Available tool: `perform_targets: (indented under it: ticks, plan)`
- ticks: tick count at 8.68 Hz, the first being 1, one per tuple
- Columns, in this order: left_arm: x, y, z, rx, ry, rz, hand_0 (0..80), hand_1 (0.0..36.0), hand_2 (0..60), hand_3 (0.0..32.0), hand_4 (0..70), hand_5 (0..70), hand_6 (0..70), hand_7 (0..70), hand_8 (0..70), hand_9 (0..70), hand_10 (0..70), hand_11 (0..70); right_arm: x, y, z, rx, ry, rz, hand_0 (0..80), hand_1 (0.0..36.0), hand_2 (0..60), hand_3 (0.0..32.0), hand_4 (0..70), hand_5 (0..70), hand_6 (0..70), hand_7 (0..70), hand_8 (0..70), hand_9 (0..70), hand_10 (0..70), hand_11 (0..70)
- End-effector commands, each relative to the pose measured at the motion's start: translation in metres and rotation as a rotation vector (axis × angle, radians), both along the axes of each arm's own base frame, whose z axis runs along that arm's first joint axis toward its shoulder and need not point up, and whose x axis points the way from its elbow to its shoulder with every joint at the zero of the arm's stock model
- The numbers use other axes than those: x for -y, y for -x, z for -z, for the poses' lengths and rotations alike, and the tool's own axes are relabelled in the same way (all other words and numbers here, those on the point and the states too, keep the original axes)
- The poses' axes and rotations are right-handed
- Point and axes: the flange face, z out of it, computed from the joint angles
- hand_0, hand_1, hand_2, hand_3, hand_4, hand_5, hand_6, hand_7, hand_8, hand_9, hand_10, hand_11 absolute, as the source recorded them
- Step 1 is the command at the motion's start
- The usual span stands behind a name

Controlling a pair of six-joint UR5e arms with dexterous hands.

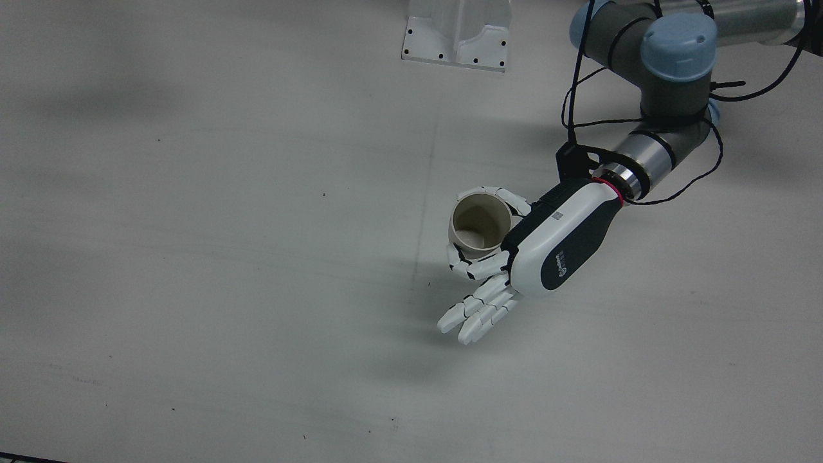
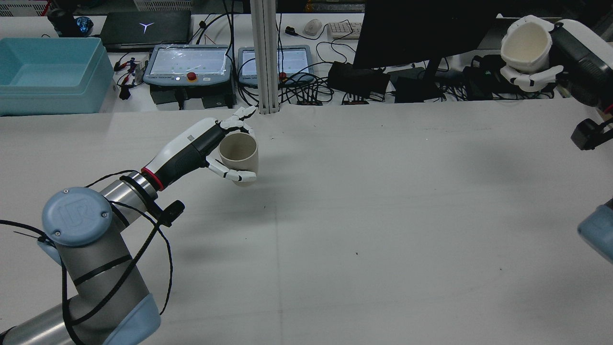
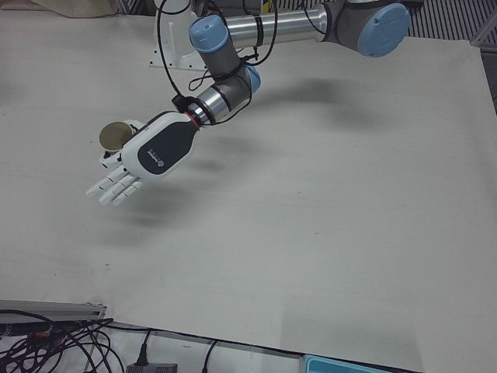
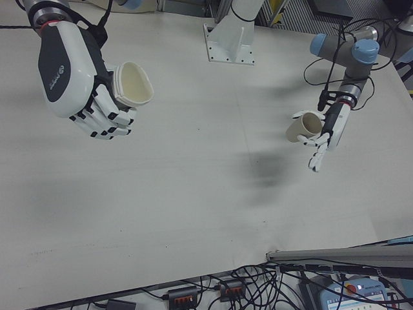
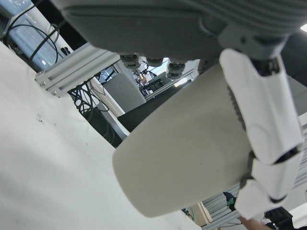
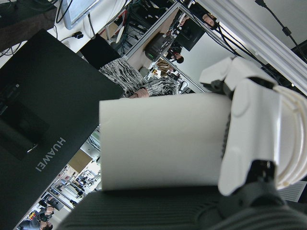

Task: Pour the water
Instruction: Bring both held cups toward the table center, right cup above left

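Observation:
My left hand (image 1: 553,251) is shut on a beige cup (image 1: 479,225) and holds it upright well above the white table, with some fingers stretched out below it. The hand (image 2: 191,148) and its cup (image 2: 239,153) also show in the rear view, and the cup (image 5: 192,158) fills the left hand view. My right hand (image 2: 550,57) is shut on a white cup (image 2: 524,43) and holds it high at the far right, mouth tilted toward the middle. The right-front view shows that hand (image 4: 74,71) and its cup (image 4: 132,84) well apart from the left cup (image 4: 303,127).
A white arm pedestal (image 1: 458,32) stands at the table's robot side. Beyond the far edge are a teal bin (image 2: 48,72), two teach pendants (image 2: 187,64), a black monitor (image 2: 421,28) and cables.

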Motion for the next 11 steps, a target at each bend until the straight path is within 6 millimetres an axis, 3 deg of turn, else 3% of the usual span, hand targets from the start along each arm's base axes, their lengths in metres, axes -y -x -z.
perform_targets:
  ticks: [1,2,3,5,7,9,11]
  plan:
    - [-0.011,-0.070,0.013,0.075,-0.019,-0.048,44.9,34.2,60.0,0.0,33.0,47.9,6.2,6.0,1.3,1.2,1.6,4.1,-0.022,0.039,0.045,-0.027,0.031,0.027,75.7,36.0,50.4,0.0,11.7,70.0,36.0,60.4,39.8,56.2,34.1,51.2]
    - [-0.016,-0.089,0.024,0.076,-0.024,-0.067,45.2,34.6,60.0,0.0,33.1,48.1,6.4,6.1,1.3,1.2,1.6,4.2,-0.023,0.064,0.067,-0.063,0.041,0.042,80.0,36.0,52.8,0.0,12.3,70.0,36.5,61.3,38.7,54.8,33.3,50.4]
    - [-0.022,-0.104,0.039,0.086,-0.054,-0.072,45.3,34.7,60.0,0.0,33.0,48.0,6.4,6.0,1.3,1.1,1.6,4.2,-0.026,0.092,0.076,-0.086,0.057,0.053,80.0,36.0,54.8,0.0,13.2,70.0,37.3,62.7,37.9,53.7,32.2,49.2]
    - [-0.034,-0.129,0.061,0.081,-0.070,-0.097,45.5,35.3,60.0,0.0,33.1,48.9,6.7,6.3,1.2,0.9,1.6,4.2,-0.036,0.139,0.079,-0.147,0.069,0.054,80.0,36.0,55.6,0.0,14.9,70.0,37.6,63.6,35.8,51.3,30.3,47.0]
    - [-0.046,-0.146,0.091,0.080,-0.113,-0.104,45.5,35.5,60.0,0.0,33.2,49.0,6.8,6.4,1.2,0.9,1.6,4.1,-0.034,0.192,0.096,-0.200,0.059,0.031,80.0,36.0,57.4,0.0,18.0,70.0,38.9,66.3,33.6,48.6,28.8,45.5]
    - [-0.051,-0.154,0.096,0.072,-0.107,-0.099,45.6,35.8,60.0,0.0,33.1,49.1,6.9,6.4,1.2,0.8,1.6,4.1,-0.021,0.246,0.101,-0.260,0.071,0.040,80.0,36.0,60.0,0.0,19.6,70.0,39.8,67.3,33.4,48.3,30.0,47.2]
    - [-0.049,-0.167,0.095,0.085,-0.093,-0.094,45.6,36.0,60.0,0.0,33.2,49.5,7.1,6.7,1.2,0.8,1.6,4.2,-0.034,0.273,0.113,-0.270,0.055,0.040,80.0,36.0,60.0,0.0,19.0,70.0,39.1,66.2,32.9,47.6,30.5,47.9]
